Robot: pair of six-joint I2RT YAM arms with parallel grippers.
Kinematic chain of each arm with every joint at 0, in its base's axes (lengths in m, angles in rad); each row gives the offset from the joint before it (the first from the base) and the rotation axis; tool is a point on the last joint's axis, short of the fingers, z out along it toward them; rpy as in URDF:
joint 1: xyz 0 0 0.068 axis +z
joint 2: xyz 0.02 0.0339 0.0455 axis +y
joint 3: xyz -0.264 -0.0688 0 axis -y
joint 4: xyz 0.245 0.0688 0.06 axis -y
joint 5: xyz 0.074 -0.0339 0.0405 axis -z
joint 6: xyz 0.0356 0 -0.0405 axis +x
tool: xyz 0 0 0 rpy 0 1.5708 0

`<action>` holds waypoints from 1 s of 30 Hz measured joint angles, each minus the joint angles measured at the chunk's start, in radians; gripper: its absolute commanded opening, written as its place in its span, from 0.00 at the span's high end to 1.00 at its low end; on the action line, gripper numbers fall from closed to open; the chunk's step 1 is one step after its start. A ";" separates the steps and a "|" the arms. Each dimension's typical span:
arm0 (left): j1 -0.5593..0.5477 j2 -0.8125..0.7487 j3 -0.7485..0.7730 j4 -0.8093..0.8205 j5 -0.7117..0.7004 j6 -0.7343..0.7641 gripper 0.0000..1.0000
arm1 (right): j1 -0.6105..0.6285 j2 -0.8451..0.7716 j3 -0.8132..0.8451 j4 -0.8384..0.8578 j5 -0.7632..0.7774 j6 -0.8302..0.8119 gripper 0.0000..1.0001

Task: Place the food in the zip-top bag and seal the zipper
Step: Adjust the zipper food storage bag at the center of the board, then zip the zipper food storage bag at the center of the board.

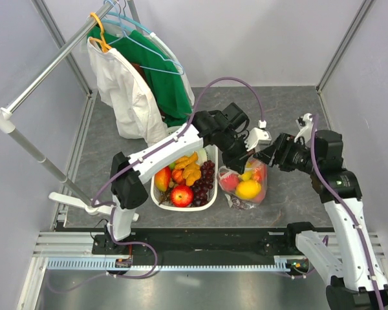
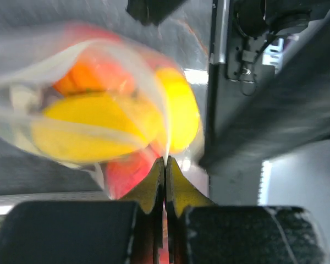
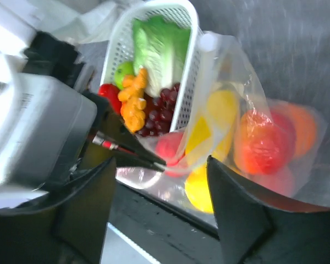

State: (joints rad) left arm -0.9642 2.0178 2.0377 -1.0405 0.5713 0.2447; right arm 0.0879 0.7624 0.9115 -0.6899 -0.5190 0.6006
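Observation:
The zip-top bag (image 1: 246,184) lies right of the basket with its mouth held open and up. It holds food: a yellow lemon (image 1: 248,189), a red apple (image 3: 261,146) and an orange (image 3: 302,129). My left gripper (image 1: 236,161) is shut on the bag's thin mouth edge (image 2: 166,148), with the lemon (image 2: 88,132) just beyond. My right gripper (image 1: 269,155) is open, its jaws wide apart beside the bag (image 3: 236,77), holding nothing. The zipper strip is too blurred to make out.
The white slotted basket (image 1: 156,197) left of the bag holds a red apple (image 1: 181,194), grapes (image 1: 205,181), orange pieces and lettuce (image 3: 159,47). White and green clothes (image 1: 142,90) hang on a rack at the back left. The black front rail (image 1: 200,242) runs below.

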 measured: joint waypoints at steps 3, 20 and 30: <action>0.008 -0.048 0.000 -0.008 -0.006 0.140 0.98 | 0.000 0.028 0.148 -0.069 -0.017 -0.164 0.17; 0.003 -0.138 -0.029 -0.029 -0.011 0.793 0.98 | -0.501 0.502 0.512 -0.463 -0.357 -0.954 0.20; -0.050 -0.396 -0.401 0.078 0.032 1.125 0.98 | -0.562 0.519 0.420 -0.634 -0.515 -1.553 0.19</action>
State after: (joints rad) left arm -1.0138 1.6218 1.6371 -0.9623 0.6037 1.3693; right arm -0.4736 1.2816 1.3315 -1.3235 -1.0344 -0.9524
